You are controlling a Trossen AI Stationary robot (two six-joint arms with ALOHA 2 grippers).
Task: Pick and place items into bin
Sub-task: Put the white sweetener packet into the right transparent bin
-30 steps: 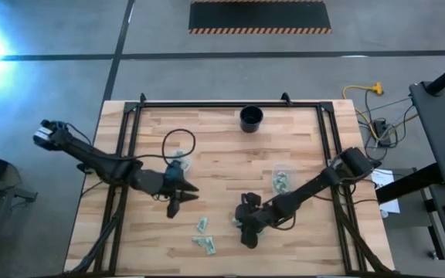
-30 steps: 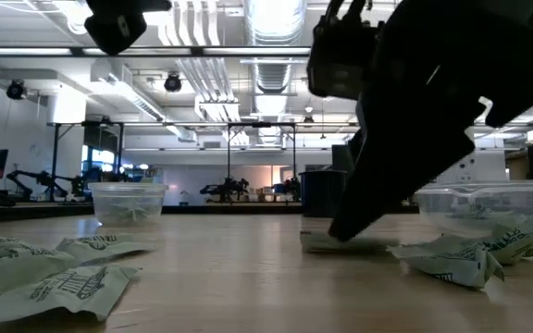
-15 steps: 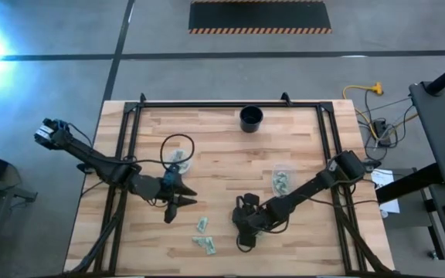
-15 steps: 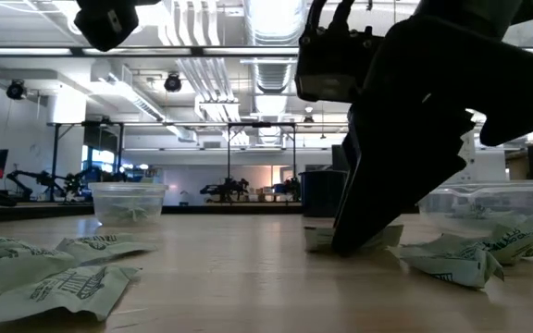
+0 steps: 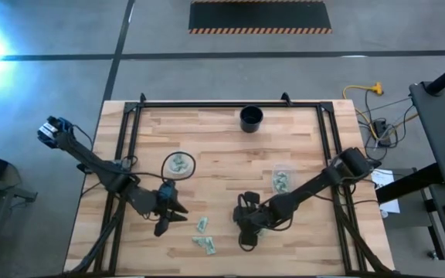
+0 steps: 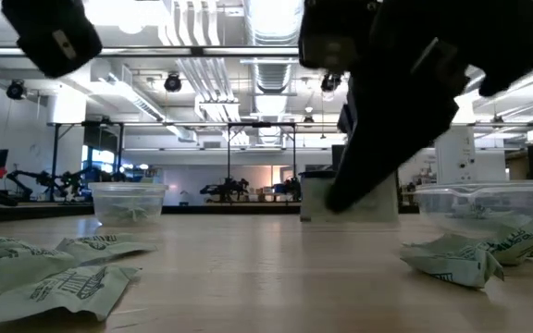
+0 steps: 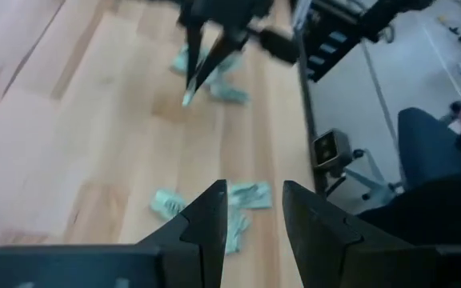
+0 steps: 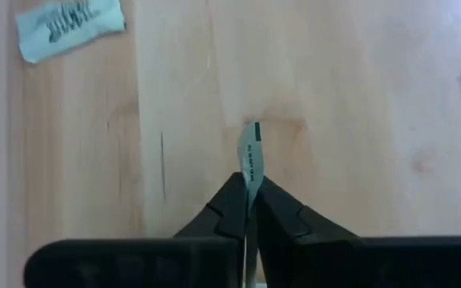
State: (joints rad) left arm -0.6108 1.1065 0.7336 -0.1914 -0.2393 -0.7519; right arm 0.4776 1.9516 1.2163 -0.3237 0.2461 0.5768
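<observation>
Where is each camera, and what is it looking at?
High view: above, looking straight down on the table; both arms show.
Low view: at table-top height, looking across into the room; the right gripper lifts a packet.
Left wrist view: on the left arm, past the left gripper, open over loose packets.
Right wrist view: on the right arm, its gripper pinching that packet.
Shared: the held packet shows in the low and right wrist views.

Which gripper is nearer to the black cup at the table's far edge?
Right. The right gripper is almost straight below the cup in the high view; the left gripper is equally low but far to the side.
</observation>
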